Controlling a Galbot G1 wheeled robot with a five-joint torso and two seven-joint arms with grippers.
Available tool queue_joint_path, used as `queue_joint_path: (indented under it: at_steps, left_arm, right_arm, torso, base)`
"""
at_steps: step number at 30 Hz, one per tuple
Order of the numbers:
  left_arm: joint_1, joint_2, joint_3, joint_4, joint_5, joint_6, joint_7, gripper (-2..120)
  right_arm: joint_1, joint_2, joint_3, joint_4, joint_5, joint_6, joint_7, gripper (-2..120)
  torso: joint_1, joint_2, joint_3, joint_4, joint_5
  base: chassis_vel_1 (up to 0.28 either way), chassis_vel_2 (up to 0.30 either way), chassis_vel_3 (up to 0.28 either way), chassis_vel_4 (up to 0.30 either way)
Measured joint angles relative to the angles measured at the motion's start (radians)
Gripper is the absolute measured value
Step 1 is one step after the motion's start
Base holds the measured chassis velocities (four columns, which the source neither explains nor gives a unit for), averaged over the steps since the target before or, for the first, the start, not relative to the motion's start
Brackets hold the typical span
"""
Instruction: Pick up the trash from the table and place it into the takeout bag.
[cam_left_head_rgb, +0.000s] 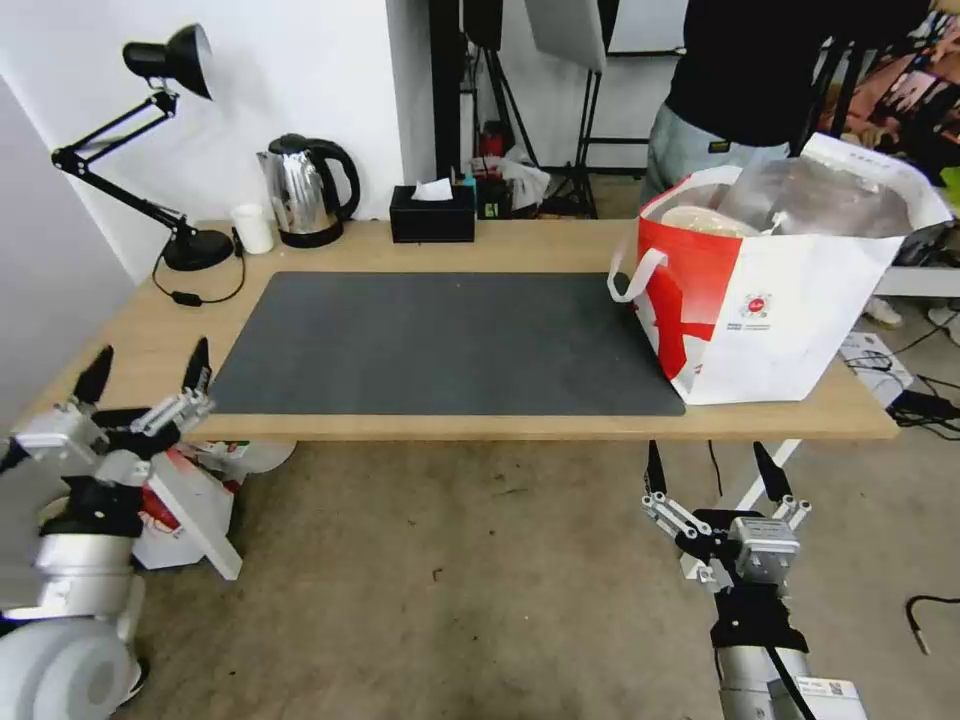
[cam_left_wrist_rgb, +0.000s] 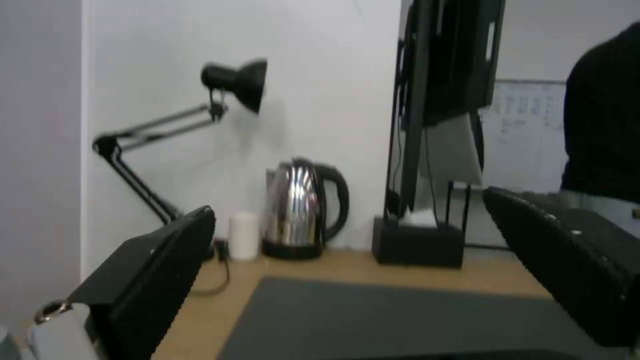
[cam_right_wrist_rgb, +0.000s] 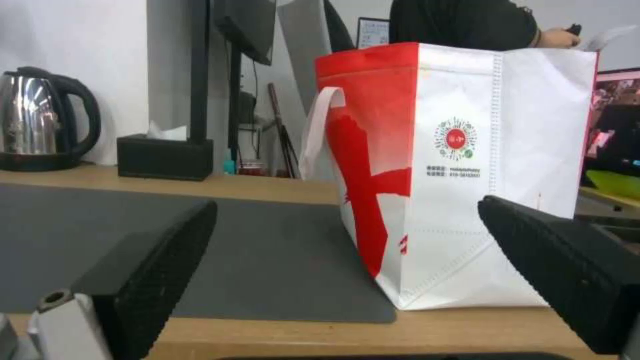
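Note:
The takeout bag, white with red panels and foil lining, stands upright and open on the right end of the table, overlapping the grey mat. A beige round bowl of the trash lies inside its open top; clear plastic trash also shows there. My left gripper hangs open off the table's front left corner, and its wrist view faces the table's back left across the open fingers. My right gripper is open below the front edge, in front of the bag.
Along the back edge stand a black desk lamp, a small white cup, a steel kettle and a black tissue box. A person stands behind the bag. A red-and-white box and cables lie on the floor.

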Motion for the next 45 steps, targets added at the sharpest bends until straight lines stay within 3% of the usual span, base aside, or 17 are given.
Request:
queue_joint_path:
  at_steps: [7,20,34,45]
  left_arm:
    - [0.036,-0.008,0.084,0.044,0.043,-0.023,0.037,100]
    - [0.07,-0.046,0.189,0.146,0.111,-0.045,0.007,100]
    - [0.073,-0.04,0.191,0.198,0.155,-0.071,0.004,100]
    - [0.053,-0.044,0.184,0.175,0.157,-0.098,0.01,100]
  right_arm:
    - [0.0,0.0,0.0,0.0,0.0,0.0,0.0,100]
    - [0.0,0.0,0.0,0.0,0.0,0.0,0.0,100]
    - [0.0,0.0,0.0,0.0,0.0,0.0,0.0,100]
    - [0.0,0.0,0.0,0.0,0.0,0.0,0.0,100]
  torso:
    - [0.0,0.0,0.0,-0.0001,0.0]
    - [0.0,0.0,0.0,0.0,-0.0002]
    - [0.0,0.0,0.0,-0.0001,0.0]
    - [0.0,0.0,0.0,0.0,0.0]
  base:
    - [0.0,0.0,0.0,0.0]
    - [0.0,0.0,0.0,0.0]
    - [0.0,0.0,0.0,0.0]
    - [0.0,0.0,0.0,0.0]
